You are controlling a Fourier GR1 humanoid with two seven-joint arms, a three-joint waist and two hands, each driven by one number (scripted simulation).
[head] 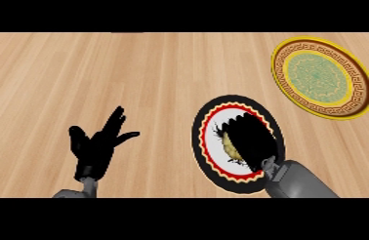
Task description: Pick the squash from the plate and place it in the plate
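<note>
A yellowish squash (pixel 230 147) lies on the black, red and white plate (pixel 207 121) at the lower middle right, mostly hidden. My right hand (pixel 251 139) is over it with fingers curled down around it. A gold-rimmed plate (pixel 287 86) with a green centre sits at the upper right, holding nothing. My left hand (pixel 97 142) rests at the lower left, open with fingers up, well apart from both plates.
The light wooden counter (pixel 130 73) stretches across the whole view. A dark edge shows faintly at the top left of the counter.
</note>
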